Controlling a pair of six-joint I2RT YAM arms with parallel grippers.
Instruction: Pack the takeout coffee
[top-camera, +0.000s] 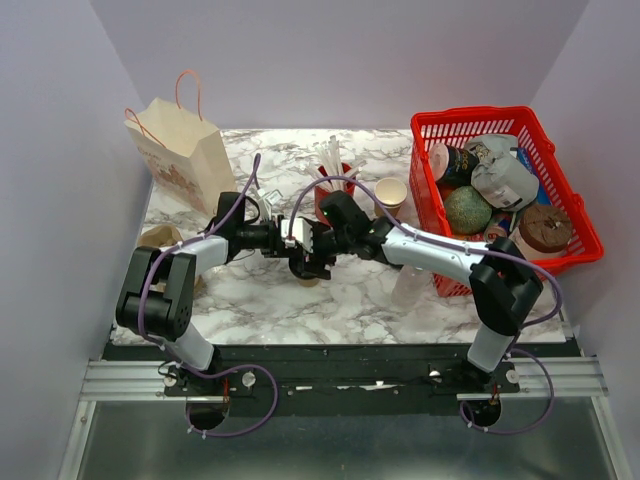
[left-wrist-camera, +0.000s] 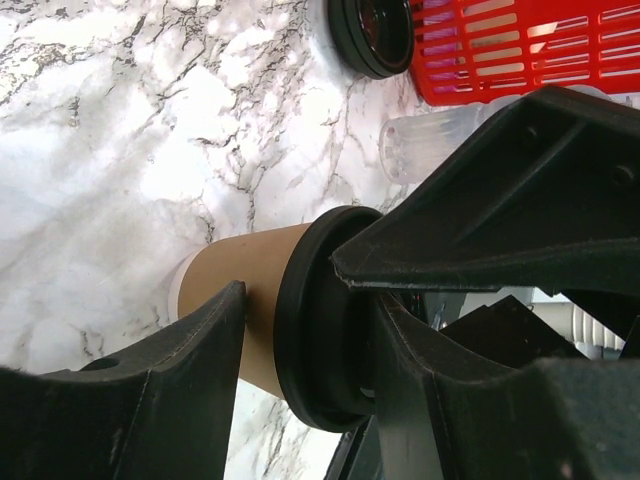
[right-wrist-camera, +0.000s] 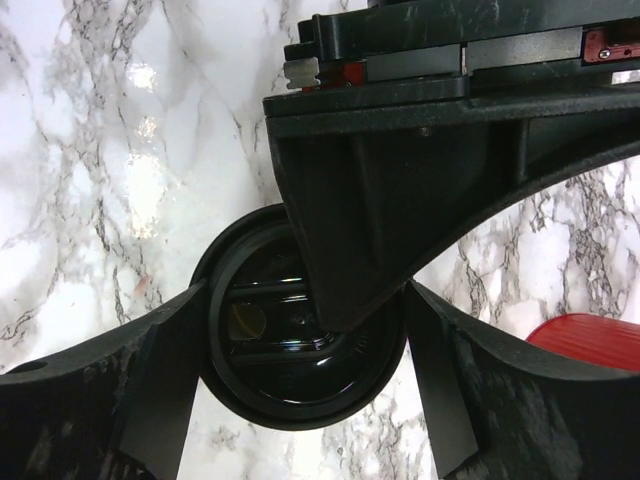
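seemingly mid-handover, right gripper (right-wrist-camera: 305, 300) gapes around takeout coffee (left-wrist-camera: 250, 290) right of the paper bag (top-camera: 180, 150), hold by left gripper (left-wrist-camera: 305, 300) unclear; next, clamp it.

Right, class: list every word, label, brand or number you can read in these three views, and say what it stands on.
Nothing here can be read.
Cream paper bag with pink handles: reddish print, too blurred.
Goods in the red plastic basket: labels too small.
Tan kraft-paper cup with round black lid: no print shows.
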